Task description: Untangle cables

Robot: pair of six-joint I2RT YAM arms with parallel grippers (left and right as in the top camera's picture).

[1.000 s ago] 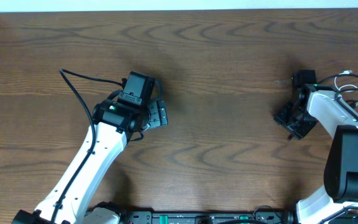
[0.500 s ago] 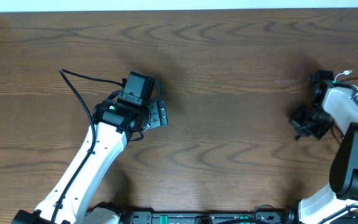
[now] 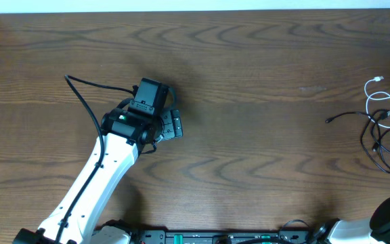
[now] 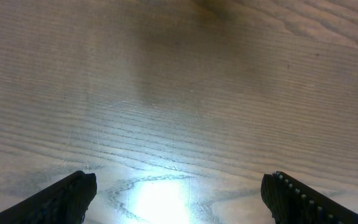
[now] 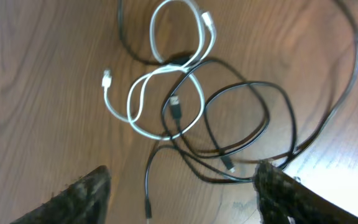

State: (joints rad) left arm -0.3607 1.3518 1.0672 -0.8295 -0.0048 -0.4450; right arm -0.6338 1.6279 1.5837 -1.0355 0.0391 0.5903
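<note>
Hovering over the tangle, the right gripper (image 5: 182, 174) is seen in its wrist view with its fingers apart and nothing between them. The cables lie on the table (image 3: 249, 54) at the far right edge. A white cable (image 5: 130, 102) is laid in two loops, and black cables (image 5: 235, 87) are looped across it and across one another. No strand has been lifted yet, so the step in hand is judged to be choosing a strand and closing on it.

A free end is best taken rather than a crossing. The white plug (image 5: 107, 79) lies on bare wood at the back of the bunch, clear of the black loops, and could be pinched there and drawn outward along the table. If it is pulled slowly and low, the loops are more likely to slide open than to cinch. One black end (image 3: 328, 120) is also stretched out alone to the left and offers a second clean start.

The left gripper (image 4: 178, 183) is held with its fingers apart over bare wood, left of centre and well apart from the cables, so the bunch is not pinned by anything. The whole bundle may therefore be dragged when one strand is pulled.

The black plug (image 5: 176, 109) sits inside the lower white loop and may catch there. The arm wire (image 3: 80, 95) by the left arm is fixed to the robot and is to be left alone.
</note>
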